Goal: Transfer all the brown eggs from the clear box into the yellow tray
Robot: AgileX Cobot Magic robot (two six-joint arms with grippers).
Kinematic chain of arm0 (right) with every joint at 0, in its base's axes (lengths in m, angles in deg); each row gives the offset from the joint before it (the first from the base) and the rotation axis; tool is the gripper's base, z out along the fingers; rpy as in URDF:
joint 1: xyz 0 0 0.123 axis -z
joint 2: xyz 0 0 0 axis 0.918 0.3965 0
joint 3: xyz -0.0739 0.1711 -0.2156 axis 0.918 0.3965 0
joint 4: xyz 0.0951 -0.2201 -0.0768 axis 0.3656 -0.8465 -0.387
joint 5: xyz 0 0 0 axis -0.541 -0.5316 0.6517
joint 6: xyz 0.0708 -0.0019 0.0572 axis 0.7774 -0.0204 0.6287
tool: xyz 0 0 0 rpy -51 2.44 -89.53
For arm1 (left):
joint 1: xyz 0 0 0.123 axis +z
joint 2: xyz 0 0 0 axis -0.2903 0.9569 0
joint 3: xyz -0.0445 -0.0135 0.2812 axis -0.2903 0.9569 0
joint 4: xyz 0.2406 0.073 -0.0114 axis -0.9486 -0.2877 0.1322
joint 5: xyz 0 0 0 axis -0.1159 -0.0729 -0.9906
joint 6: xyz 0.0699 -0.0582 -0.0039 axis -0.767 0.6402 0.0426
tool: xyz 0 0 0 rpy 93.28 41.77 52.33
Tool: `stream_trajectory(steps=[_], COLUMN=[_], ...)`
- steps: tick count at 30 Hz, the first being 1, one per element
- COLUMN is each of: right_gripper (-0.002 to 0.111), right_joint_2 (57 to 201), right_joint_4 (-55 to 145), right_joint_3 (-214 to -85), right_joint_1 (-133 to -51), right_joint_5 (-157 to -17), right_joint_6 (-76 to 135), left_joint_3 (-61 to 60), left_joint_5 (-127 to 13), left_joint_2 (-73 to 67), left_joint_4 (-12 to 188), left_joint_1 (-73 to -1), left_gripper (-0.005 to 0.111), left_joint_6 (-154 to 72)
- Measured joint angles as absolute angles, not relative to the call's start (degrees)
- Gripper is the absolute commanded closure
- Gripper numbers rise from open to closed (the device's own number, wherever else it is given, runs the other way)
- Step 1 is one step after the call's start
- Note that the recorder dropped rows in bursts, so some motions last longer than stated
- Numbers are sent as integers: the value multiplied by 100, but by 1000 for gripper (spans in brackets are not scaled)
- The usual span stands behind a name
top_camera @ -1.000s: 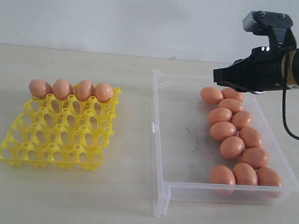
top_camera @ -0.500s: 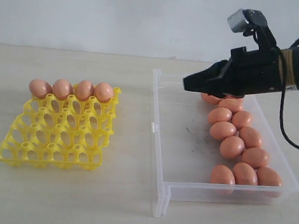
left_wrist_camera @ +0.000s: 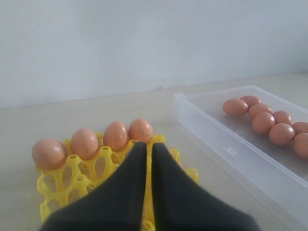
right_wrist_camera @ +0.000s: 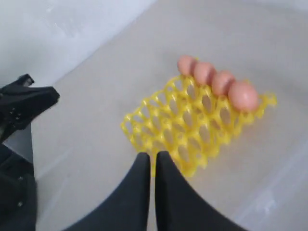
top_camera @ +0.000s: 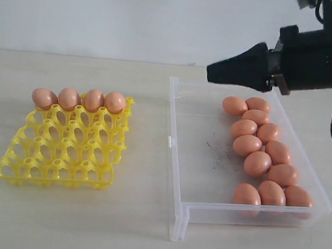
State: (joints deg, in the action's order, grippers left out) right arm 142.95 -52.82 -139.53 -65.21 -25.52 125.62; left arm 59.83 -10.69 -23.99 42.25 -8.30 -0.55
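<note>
Hovering level right arm point(top_camera: 313, 59), jaws together

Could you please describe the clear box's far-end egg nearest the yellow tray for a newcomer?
Find the clear box, right of the yellow tray in the exterior view; its brown eggs hug the side away from the tray. At the cluster's far end lies a pair, and this egg is the one jutting toward the tray, bare floor beside it.
</note>
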Motion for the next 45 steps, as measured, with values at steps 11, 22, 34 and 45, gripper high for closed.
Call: stream_trajectory(steps=[11,22,34,45], right_gripper=[109,109,109,91], right_joint_2=[12108,11339,12702,14772], right_joint_4=[-1109,1620,6880,6498], right_joint_3=[-13953,-14172,-14183,-15580], right_joint_1=[-6521,-6499,-6519,-6616], right_joint_5=[-4146,-12118,-13214,-13751], right_joint_6=[7583,4568,-159,-310], left_joint_3=[5993,5993,5993,5993], left_joint_5=[-1069,-913,-870,-880], left_joint_2=[-2399,-2399,-2399,-2399], left_joint_4=[4225,4225,4126,4072], left_joint_1=[-830,-830,-830,-830], left_gripper=[103,103,103,103], left_joint_6=[-55,-55,-44,-44])
